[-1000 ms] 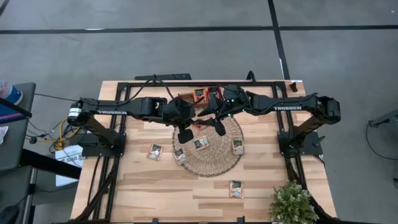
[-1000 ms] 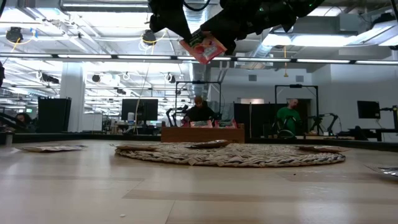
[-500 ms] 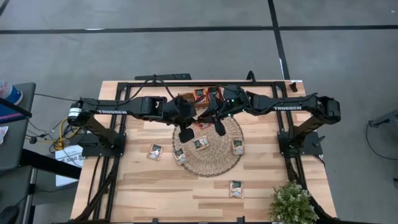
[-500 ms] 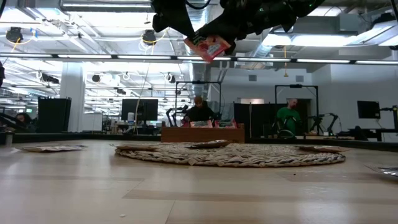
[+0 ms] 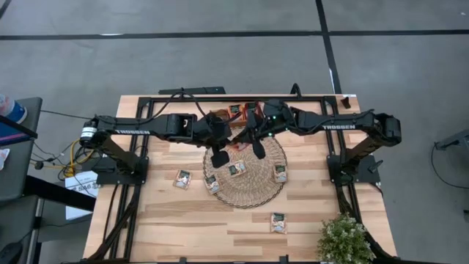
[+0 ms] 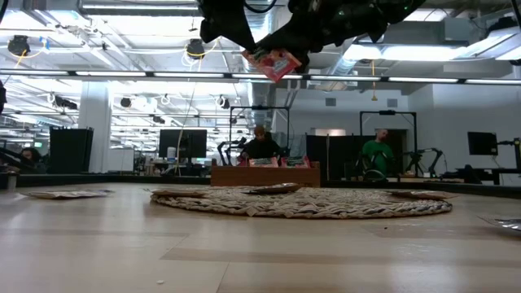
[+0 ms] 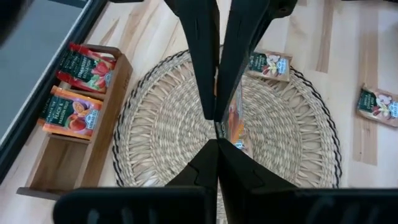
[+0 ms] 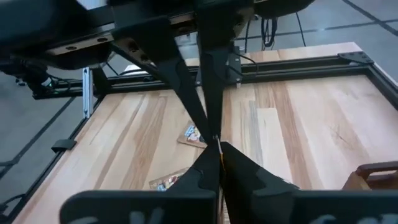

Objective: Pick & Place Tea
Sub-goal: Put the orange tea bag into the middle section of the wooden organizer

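Nearest the table's front edge lies one small flat square sachet with a dark green patch [image 5: 278,222], beside a green potted plant [image 5: 344,240] at the near right corner. Farther in, more sachets lie on and around the large round woven mat [image 5: 264,187]: one to its left [image 5: 182,179], one at its right rim [image 5: 280,173], one near its middle [image 5: 236,169].

Above the mat's far half, both arms reach inward and meet. A red tea sachet [image 6: 274,63] hangs high in the air between them, pinched from both sides: the left gripper [image 5: 228,146] is fully closed on it, and the right gripper [image 5: 246,145] has also clamped shut on it. I judge the sachet very light, thin and floppy, with a slick wrapper that could crumple or slip; an edge pinch well onto the flat face seems safest.

Beyond, at the far side, the brown wooden compartment tray [image 7: 63,167] holds red and orange sachets upright.
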Available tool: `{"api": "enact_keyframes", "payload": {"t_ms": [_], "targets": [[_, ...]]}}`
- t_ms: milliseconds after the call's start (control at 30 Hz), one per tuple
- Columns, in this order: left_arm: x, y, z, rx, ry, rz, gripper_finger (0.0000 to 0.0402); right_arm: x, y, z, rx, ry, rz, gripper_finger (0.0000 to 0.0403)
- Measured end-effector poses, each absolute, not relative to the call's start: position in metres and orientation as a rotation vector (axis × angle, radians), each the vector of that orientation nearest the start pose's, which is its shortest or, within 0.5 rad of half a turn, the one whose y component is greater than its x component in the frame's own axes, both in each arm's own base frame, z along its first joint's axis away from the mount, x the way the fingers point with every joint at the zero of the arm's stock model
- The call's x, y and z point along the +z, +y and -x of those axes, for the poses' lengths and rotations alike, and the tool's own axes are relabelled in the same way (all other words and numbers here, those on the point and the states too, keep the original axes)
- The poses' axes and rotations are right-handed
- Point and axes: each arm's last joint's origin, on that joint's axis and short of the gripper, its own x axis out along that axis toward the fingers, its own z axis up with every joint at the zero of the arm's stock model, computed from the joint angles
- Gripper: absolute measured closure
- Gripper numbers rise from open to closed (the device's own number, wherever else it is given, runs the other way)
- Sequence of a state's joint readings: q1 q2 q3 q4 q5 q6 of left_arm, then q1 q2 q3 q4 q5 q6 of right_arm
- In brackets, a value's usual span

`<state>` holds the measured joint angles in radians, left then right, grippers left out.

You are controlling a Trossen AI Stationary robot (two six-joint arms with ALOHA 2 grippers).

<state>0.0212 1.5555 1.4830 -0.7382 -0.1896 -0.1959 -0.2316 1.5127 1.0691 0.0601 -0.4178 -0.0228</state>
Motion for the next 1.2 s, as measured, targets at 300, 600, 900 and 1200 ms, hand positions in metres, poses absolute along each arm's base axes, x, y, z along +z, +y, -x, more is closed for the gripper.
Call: {"api": "enact_keyframes", "payload": {"t_ms": [300,600,900,1200], "targets": [[0.336,0.016,-0.325,0.402,0.839,0.050,0.0395,0.281,-0.096,-0.326,0.019,0.364,-0.162,0.0403],[0.317,0.021,-0.303,0.603,1.056,-0.035,0.0359,0.264,-0.142,-0.338,-0.174,0.228,-0.339,0.0403],[0.258,0.021,-0.289,0.690,1.169,-0.024,0.0358,0.205,-0.171,-0.359,-0.365,0.248,-0.428,0.0403],[0.230,0.017,-0.257,0.617,0.957,0.164,0.0358,0.176,-0.196,-0.355,-0.520,0.277,-0.459,0.0403]]}}
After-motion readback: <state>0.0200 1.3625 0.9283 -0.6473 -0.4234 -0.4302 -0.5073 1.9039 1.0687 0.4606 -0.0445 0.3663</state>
